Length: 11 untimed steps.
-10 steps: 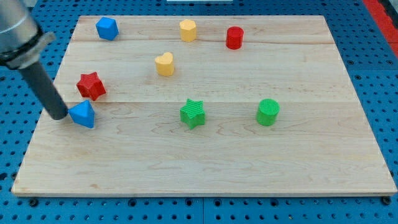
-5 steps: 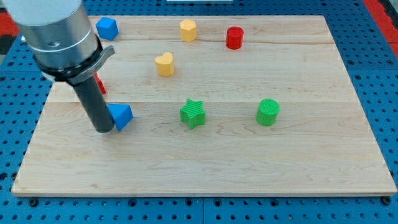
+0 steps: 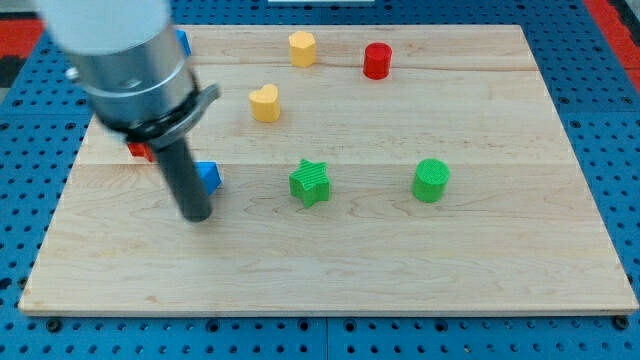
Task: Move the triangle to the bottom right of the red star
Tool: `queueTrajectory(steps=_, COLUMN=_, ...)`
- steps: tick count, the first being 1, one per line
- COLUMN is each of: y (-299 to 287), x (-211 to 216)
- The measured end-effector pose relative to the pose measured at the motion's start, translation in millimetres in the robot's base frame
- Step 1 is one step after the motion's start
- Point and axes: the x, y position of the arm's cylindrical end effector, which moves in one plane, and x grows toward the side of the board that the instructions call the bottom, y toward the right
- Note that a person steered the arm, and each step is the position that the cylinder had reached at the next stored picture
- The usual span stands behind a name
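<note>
The blue triangle [image 3: 209, 175] lies left of the board's middle, partly hidden behind my rod. My tip [image 3: 196, 214] rests on the board just below and left of the triangle, close to it or touching. The red star [image 3: 138, 151] is mostly hidden behind the arm's body; only a red sliver shows at the view's left, up and left of the triangle.
A green star [image 3: 310, 182] and a green cylinder [image 3: 431, 180] sit at mid-board. A yellow heart [image 3: 264, 103], a yellow hexagonal block [image 3: 302, 48] and a red cylinder [image 3: 377, 60] lie toward the view's top. A blue block [image 3: 184, 42] peeks out behind the arm.
My tip has swept to the view's right, pushing the blue triangle from under the red star toward the green star. The arm now covers most of the red star.
</note>
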Motion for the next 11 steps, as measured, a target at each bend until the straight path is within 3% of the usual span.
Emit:
queueTrajectory(steps=4, y=31.3, x=-46.2)
queueTrajectory(steps=7, y=26.4, x=-21.5)
queueTrajectory(steps=9, y=21.1, x=-75.8)
queueTrajectory(steps=10, y=-14.0, x=-42.5)
queueTrajectory(steps=11, y=4.6, x=-38.8)
